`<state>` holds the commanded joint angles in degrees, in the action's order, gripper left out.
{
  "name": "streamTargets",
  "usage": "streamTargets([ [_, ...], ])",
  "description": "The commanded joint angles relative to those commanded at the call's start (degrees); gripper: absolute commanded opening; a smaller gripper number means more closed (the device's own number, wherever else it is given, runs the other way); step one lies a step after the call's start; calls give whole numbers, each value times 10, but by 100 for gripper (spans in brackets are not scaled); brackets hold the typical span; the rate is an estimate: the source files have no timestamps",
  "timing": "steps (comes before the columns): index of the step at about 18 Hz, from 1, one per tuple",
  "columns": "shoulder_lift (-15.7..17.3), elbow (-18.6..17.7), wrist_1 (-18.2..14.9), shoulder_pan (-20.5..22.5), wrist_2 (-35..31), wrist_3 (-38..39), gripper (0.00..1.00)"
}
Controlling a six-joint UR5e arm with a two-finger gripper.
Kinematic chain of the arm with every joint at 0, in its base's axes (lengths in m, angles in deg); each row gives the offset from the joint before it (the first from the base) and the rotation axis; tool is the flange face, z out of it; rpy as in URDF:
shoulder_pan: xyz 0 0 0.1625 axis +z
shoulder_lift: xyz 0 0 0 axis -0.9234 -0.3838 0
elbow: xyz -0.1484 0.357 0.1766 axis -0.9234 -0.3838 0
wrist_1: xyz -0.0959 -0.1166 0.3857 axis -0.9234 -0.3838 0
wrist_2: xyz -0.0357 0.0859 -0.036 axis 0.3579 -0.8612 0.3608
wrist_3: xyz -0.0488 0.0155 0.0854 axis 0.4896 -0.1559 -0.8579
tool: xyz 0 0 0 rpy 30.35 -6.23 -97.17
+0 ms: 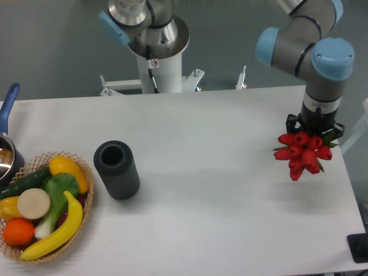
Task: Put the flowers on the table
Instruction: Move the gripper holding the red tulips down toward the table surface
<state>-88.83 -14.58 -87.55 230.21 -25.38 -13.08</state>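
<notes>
My gripper (pixel 315 130) is closed on the flowers (pixel 303 154) and holds them over the right side of the table (pixel 218 172). I think they hang just above it. I must lower them and let go.

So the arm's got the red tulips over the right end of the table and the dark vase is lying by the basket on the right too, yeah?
Not quite: the camera view shows the vase and basket on the left. The gripper does hold the flowers over the table's right end.

One flower bunch (pixel 303 153), one vase (pixel 117 169), one basket (pixel 86 201), one pot (pixel 7 158).
</notes>
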Motion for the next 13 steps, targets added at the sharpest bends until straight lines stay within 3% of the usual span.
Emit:
streamTargets([
  [5,-8,-3,-3,-31,0,9,19],
  [9,-31,-4,9,-57,-1,62,20],
  [11,-38,-4,11,-67,1,62,28],
  [13,-40,-6,10,-75,4,62,42],
])
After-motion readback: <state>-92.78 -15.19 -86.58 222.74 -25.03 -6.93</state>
